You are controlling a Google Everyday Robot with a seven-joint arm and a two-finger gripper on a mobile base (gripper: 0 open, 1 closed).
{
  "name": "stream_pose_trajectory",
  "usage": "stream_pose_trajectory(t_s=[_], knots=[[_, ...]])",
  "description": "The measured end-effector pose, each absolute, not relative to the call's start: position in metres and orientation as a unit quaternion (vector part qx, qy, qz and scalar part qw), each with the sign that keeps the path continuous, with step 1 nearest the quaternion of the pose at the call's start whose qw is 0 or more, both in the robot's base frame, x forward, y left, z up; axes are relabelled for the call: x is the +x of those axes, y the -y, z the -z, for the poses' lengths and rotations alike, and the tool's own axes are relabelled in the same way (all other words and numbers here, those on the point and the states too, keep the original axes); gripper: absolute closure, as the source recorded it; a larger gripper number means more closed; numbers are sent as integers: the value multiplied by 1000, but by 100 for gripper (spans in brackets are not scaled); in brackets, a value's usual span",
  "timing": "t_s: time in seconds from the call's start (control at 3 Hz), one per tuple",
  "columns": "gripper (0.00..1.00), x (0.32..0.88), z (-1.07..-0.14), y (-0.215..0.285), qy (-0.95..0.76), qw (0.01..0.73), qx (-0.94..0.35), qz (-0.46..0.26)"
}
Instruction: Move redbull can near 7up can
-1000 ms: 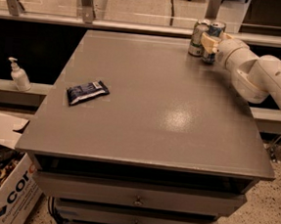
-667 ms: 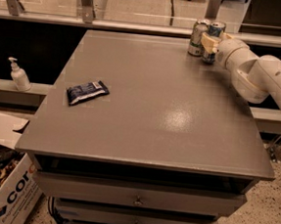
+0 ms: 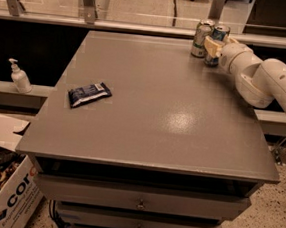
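Honestly, the sketchy part is how crowded that far right corner of the counter (image 3: pixel 157 117) is. The redbull can (image 3: pixel 221 32) stands upright just beside the 7up can (image 3: pixel 201 40), on its right, and I can't tell if they're touching. The end effector (image 3: pixel 214 46) sits right up against the front of the redbull can, around the middle of its body. I can't tell whether it's gripping the can or has let go.

What could go wrong, in my opinion:
- If it lets go and backs out at a slant, the wrist could clip the tall slim redbull can and tip it.
- If it stays clamped and pulls away, the can goes with it and the placement is wrecked.
- A nudge to the left would shove the redbull can into the 7up can, which looks dented and probably light, so it could topple.
- Both cans sit close to the back edge, so a push that way could send one off the counter.

Headcount:
- one redbull can
- one 7up can
- one dark snack packet (image 3: pixel 88 94) well apart on the left
- one pump bottle (image 3: pixel 19 76) on the side ledge
- one cardboard box (image 3: pixel 5 199) on the floor
- one end effector
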State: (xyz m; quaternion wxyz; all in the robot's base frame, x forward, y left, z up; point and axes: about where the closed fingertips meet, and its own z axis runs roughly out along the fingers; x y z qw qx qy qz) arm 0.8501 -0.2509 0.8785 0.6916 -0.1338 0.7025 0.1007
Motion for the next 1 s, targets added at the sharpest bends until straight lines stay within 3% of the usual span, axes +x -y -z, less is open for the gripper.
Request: stream_pose_trajectory(t_s=[0.33,1.0], knots=[[82,850,-882,251,-703,692,-134,-101],[36,850,-883,251,-703,692,-134,-101]])
